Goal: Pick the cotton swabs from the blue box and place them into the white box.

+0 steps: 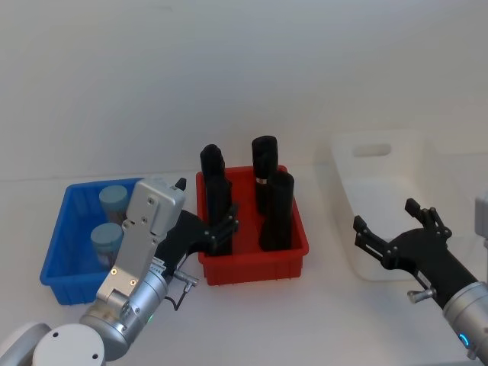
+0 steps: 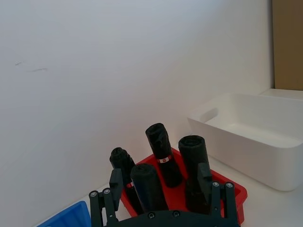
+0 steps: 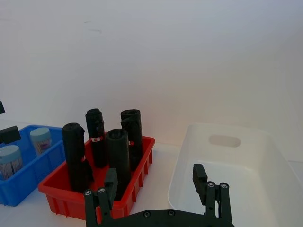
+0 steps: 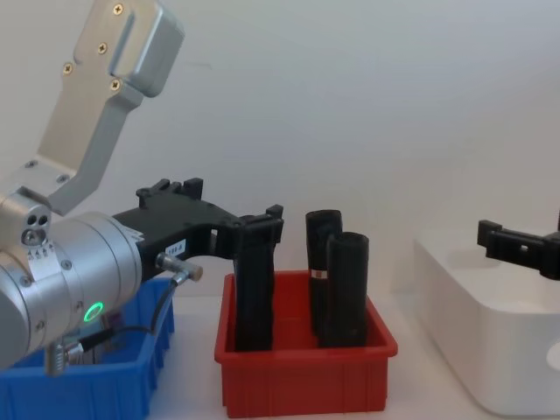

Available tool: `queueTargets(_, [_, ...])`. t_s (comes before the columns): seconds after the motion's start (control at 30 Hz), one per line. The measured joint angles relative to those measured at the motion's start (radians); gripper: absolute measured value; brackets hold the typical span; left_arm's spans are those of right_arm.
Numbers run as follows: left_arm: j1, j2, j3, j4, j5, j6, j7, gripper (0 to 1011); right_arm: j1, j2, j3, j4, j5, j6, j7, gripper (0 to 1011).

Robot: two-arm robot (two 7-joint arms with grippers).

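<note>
The left gripper (image 1: pixel 226 232) and right gripper (image 1: pixel 385 216) had fingers spread, and the left, close beside the black rolls (image 1: pixel 275 210), could topple one swinging toward the cotton swabs (image 1: pixel 107 240)

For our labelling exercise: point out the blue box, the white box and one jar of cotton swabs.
blue box (image 1: pixel 59 242), head view, left wall.
white box (image 1: pixel 377 164), head view, far wall.
cotton swabs (image 1: pixel 114 200), head view, farther jar's lid.

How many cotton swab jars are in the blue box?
2. One cotton swab jar at the blue box's far end, another just nearer; the left arm may hide more.
</note>
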Motion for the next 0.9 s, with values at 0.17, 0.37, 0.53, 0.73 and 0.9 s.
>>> queueTargets(0.17, [0.0,0.0,0.0,0.0,0.0,0.0,0.0,1004,0.0,0.0,0.0,0.0,0.0,0.0,0.0,1002])
queueTargets(0.37, [0.0,0.0,0.0,0.0,0.0,0.0,0.0,1004,0.0,0.0,0.0,0.0,0.0,0.0,0.0,1002])
queueTargets(0.53, [0.0,0.0,0.0,0.0,0.0,0.0,0.0,1004,0.0,0.0,0.0,0.0,0.0,0.0,0.0,1002])
queueTargets(0.73, [0.0,0.0,0.0,0.0,0.0,0.0,0.0,1004,0.0,0.0,0.0,0.0,0.0,0.0,0.0,1002])
queueTargets(0.9, [0.0,0.0,0.0,0.0,0.0,0.0,0.0,1004,0.0,0.0,0.0,0.0,0.0,0.0,0.0,1002])
